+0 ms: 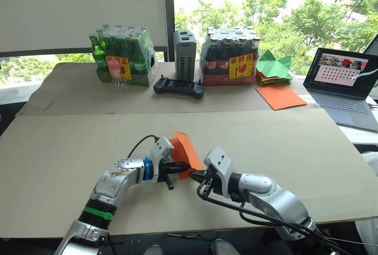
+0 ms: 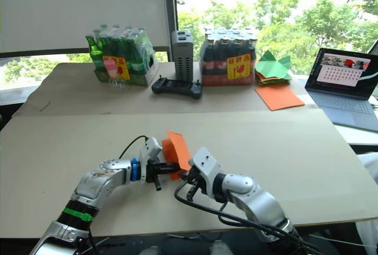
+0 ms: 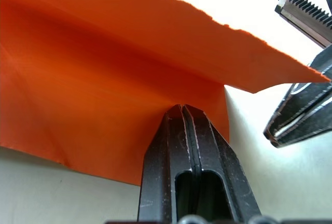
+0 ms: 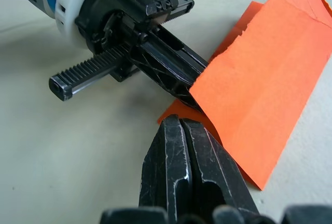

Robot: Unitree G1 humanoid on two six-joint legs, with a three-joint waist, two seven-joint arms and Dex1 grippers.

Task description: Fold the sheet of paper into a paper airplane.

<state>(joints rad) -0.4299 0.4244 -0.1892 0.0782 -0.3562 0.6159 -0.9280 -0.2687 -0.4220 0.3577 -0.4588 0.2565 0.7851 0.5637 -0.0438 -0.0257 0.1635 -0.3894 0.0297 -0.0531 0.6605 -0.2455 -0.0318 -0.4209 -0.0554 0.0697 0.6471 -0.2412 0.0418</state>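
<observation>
The sheet of paper point(image 1: 185, 145) is bright orange, folded and creased, and stands tilted up off the tan table point(image 1: 71, 149) near its front middle. My left gripper point(image 1: 179, 166) is shut against the paper's inner face; in the left wrist view its fingertips lie inward of the lower edge, not pinching it. My right gripper point(image 1: 196, 177) sits just right of the left one with its fingers shut. Its tips point(image 4: 180, 124) lie next to the paper's corner point(image 4: 259, 89), seemingly not holding it. The left gripper point(image 4: 176, 73) also shows in the right wrist view.
At the table's back stand a pack of green bottles point(image 1: 122, 57), a grey box point(image 1: 184, 54), a black controller point(image 1: 179, 87) and a pack of dark bottles point(image 1: 230, 57). Green paper shapes point(image 1: 273, 66), a bigger orange sheet point(image 1: 280, 96) and a laptop point(image 1: 345, 84) lie back right.
</observation>
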